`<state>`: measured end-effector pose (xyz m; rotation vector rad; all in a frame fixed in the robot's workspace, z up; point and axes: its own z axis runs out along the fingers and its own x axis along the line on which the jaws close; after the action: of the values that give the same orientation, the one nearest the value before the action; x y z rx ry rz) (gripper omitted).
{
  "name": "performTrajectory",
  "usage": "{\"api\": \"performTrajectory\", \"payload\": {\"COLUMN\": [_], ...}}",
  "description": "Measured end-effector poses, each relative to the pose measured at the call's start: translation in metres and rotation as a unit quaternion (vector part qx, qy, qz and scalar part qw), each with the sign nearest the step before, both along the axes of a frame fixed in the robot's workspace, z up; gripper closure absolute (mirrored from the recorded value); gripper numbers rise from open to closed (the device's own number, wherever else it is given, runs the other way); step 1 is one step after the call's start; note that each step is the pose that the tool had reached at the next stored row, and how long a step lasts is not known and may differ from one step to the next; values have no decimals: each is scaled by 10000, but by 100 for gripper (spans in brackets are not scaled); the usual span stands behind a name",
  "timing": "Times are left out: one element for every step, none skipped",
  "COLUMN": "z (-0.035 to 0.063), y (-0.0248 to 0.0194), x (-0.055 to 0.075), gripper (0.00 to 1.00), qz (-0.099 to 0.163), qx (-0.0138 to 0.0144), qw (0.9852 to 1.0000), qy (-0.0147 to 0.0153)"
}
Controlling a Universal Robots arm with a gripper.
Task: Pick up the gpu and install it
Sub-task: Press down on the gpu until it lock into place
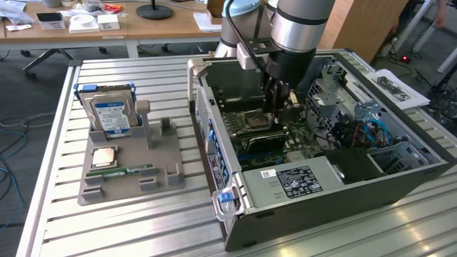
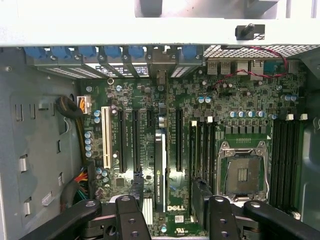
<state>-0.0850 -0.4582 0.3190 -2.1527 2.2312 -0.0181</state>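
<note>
1. The gpu (image 2: 160, 172), a thin, flat green circuit card seen edge-on with a dark face and pale lettering, stands upright in a long black expansion slot on the motherboard, between two empty black slots. It appears seated, its far end reaching toward the rear wall of the case.

2. The card looks light and rigid but fragile: bare board and small components suggest the long top edge, not the faces, is the safest place to take hold, with no twisting against the slot.

3. The robot's black two-fingered gripper (image 2: 170, 220) hangs directly above the card with its jaws spread wide, grasping nothing. The fingers (image 2: 132, 220) straddle the card's near end without visibly touching it.

4. Around the card lies the green motherboard (image 2: 250, 100), with an open silver CPU socket (image 2: 242, 172) beside banks of black memory slots.

5. In the exterior view, the arm reaches down into the open grey tower case (image 1: 321, 193), which lies on its side on a slatted metal table (image 1: 121, 225).

6. On the exterior view's left, a grey parts holder (image 1: 128, 176) carries a silver hard drive with a blue label (image 1: 111, 112), a square processor chip (image 1: 104, 156) and a narrow green RAM stick (image 1: 121, 172).
</note>
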Motion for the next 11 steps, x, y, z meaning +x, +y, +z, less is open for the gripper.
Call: {"api": "performTrajectory", "payload": {"z": [0,0,0,0,0,0,0,0,0,0,0], "y": [0,0,0,0,0,0,0,0,0,0,0], "x": [0,0,0,0,0,0,0,0,0,0,0], "gripper": [48,48,48,48,48,48,48,48,48,48,48], "qz": [0,0,0,0,0,0,0,0,0,0,0], "qx": [0,0,0,0,0,0,0,0,0,0,0], "qw": [10000,10000,10000,10000,10000,10000,10000,10000,10000,10000,10000], "qy": [0,0,0,0,0,0,0,0,0,0,0]}}
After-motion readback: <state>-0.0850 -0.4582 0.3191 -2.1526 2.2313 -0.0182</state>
